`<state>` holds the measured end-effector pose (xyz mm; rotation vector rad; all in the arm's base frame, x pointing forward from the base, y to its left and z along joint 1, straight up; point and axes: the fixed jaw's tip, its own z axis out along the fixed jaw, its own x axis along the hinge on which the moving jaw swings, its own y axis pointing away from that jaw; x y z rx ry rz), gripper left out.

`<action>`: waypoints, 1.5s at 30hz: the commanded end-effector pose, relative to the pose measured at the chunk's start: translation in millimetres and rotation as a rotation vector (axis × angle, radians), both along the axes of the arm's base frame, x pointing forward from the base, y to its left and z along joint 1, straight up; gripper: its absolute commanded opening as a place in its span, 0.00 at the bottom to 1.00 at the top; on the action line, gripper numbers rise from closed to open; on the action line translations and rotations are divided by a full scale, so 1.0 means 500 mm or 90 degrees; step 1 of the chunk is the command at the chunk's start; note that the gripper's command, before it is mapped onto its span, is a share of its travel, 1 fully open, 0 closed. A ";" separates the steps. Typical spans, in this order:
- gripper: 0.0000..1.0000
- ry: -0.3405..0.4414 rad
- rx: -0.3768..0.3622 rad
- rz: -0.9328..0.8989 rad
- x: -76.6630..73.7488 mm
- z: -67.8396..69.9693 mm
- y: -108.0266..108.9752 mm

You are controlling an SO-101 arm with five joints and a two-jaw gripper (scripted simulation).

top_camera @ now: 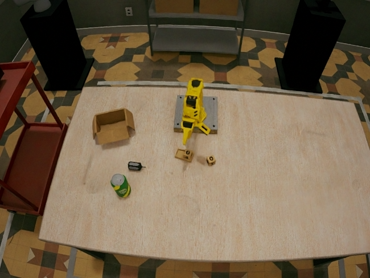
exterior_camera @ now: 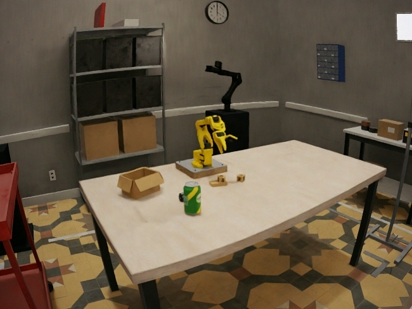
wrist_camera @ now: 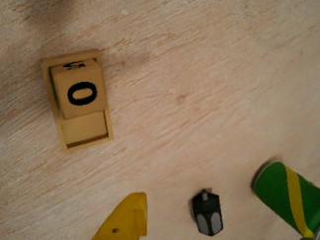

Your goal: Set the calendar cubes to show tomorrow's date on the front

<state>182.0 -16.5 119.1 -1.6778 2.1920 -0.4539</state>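
Observation:
A wooden tray (top_camera: 180, 154) (exterior_camera: 214, 183) (wrist_camera: 85, 129) lies on the table in front of the arm base. One wooden cube (top_camera: 188, 154) (exterior_camera: 221, 178) (wrist_camera: 81, 93) sits in one end, with a black 0 on top; the other end is empty. In the wrist view a dark digit on its side is too foreshortened to read. The second cube (top_camera: 210, 160) (exterior_camera: 241, 178) stands on the table beside the tray, also with a 0 on top. My gripper (top_camera: 196, 138) (exterior_camera: 229, 145) is open and empty, raised on the robot's side of the tray. The month's name is not visible.
An open cardboard box (top_camera: 113, 127) (exterior_camera: 141, 183), a small black and grey object (top_camera: 134, 166) (wrist_camera: 207, 212) and a green can (top_camera: 120, 185) (exterior_camera: 192, 198) (wrist_camera: 288, 197) stand on the table, on the tray's side away from the loose cube.

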 end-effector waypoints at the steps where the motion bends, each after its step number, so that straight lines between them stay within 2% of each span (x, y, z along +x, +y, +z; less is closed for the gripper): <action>1: 0.35 -0.012 -0.002 -0.001 -0.001 0.009 -0.002; 9: 0.35 -0.012 0.004 -0.007 0.001 0.009 0.001; 19: 0.35 -0.015 0.043 -0.049 0.012 0.010 0.022; 25: 0.35 -0.015 0.101 -0.109 0.026 0.012 0.054; 34: 0.35 -0.001 0.214 -0.231 0.048 0.013 0.125; 36: 0.35 -0.001 0.214 -0.231 0.048 0.013 0.125; 45: 0.35 0.030 0.320 -0.356 0.059 0.012 0.201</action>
